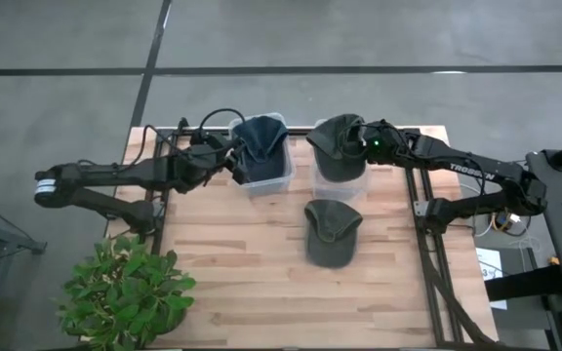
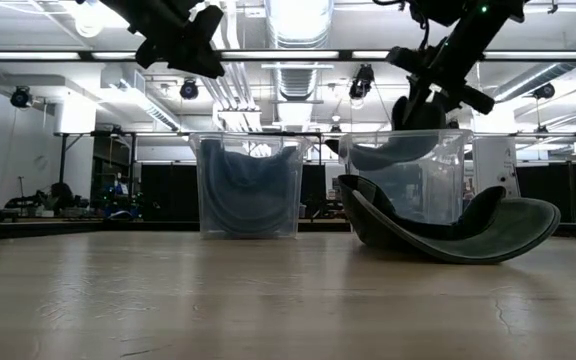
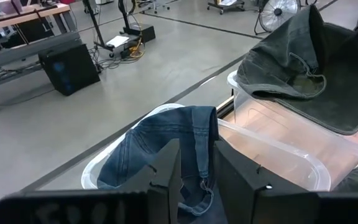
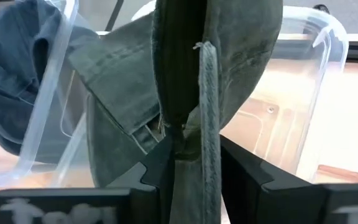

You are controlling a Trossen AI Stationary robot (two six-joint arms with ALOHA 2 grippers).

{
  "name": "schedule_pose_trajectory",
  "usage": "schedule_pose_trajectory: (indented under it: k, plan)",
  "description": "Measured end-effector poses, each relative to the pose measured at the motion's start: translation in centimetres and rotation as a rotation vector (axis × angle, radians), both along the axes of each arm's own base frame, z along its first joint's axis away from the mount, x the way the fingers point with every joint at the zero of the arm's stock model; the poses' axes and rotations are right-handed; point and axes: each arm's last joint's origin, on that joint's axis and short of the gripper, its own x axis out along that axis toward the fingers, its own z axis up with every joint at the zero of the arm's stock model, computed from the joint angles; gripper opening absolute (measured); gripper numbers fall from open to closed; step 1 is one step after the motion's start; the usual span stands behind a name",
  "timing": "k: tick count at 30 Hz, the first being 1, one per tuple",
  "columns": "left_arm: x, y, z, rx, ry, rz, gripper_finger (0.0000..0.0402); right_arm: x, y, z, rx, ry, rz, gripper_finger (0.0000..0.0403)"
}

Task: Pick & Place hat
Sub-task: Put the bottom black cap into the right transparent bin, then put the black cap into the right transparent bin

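A blue denim hat lies crumpled inside the left clear bin. My left gripper hovers open above that bin's left rim and touches nothing. My right gripper is shut on a dark green hat over the right clear bin. A second green hat rests upside down on the table in front of the right bin, its crown on the wood. My right gripper pinches a bunched fold of the green hat between its two fingers, several layers together, beside the back strap. The fingers come from the table's right, slanting downward. The hat hangs below them, its lower part inside the right bin's mouth.
A potted plant stands at the table's near-left corner. Both bins sit side by side near the far edge. Bare wood spreads across the near half of the table, left of the lying hat.
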Motion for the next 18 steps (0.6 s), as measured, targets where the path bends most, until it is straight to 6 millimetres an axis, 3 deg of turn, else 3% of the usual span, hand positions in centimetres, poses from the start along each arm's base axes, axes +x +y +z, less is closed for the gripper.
schedule_pose_trajectory:
  k: [18]
  plan:
    - [0.0,0.0,0.0,0.003,0.005,-0.002,0.009,-1.2,0.7,3.5,0.056,0.115,0.042,0.0113]
